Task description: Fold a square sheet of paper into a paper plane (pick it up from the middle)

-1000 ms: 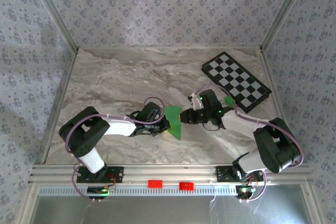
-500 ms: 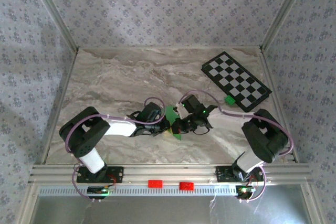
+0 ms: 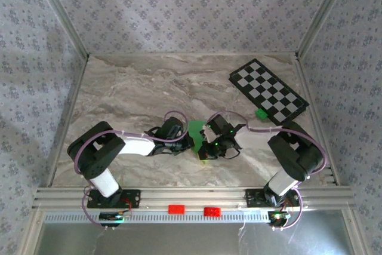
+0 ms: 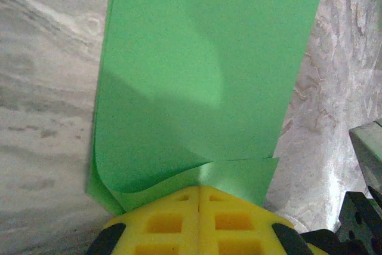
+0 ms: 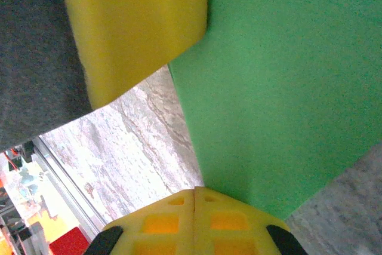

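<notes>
One square sheet of paper, bright green, at the middle of the table between both arms, near end curled over.
- Handling, as judged: very light, limp, creases readily, likely to tear if pulled two ways.
- Left gripper: fingers pressed together, pinching the curled edge.
- Right gripper: likewise closed on a border.
- Best hold: edges, lightly.

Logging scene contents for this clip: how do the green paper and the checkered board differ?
The green paper is plain and curled; the checkered board is black-and-white and flat. The paper is pinched mid-table by the left gripper and right gripper; the board lies untouched far right. Both are thin.
</notes>
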Robot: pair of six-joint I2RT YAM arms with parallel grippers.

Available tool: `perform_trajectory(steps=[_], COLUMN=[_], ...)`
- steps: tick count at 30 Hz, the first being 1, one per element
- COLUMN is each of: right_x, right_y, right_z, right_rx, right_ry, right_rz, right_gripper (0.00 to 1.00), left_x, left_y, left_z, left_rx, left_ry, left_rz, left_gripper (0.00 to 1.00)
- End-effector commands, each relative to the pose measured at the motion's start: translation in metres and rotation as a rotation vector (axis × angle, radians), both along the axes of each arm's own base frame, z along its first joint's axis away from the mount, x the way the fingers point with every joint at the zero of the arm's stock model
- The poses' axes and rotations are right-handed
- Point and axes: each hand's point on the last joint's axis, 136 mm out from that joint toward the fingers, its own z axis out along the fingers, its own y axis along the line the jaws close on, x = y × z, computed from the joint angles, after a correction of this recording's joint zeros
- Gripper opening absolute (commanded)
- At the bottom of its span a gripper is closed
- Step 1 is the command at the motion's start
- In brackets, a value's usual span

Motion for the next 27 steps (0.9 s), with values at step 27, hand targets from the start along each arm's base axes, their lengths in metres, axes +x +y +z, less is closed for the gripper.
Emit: perform_trajectory(steps=[27], right_x=[-0.012], right_y=[-0.008], right_z=[-0.017], right_rx=[-0.008], right_ry=[0.11], right_rz=[-0.07], right_gripper=[0.06], left_x=[-0.027], left_y=[0.036], left_z=[-0.049], left_rx=[0.175], left_ry=[0.095], left_rz=[0.013], left_gripper=[0.0])
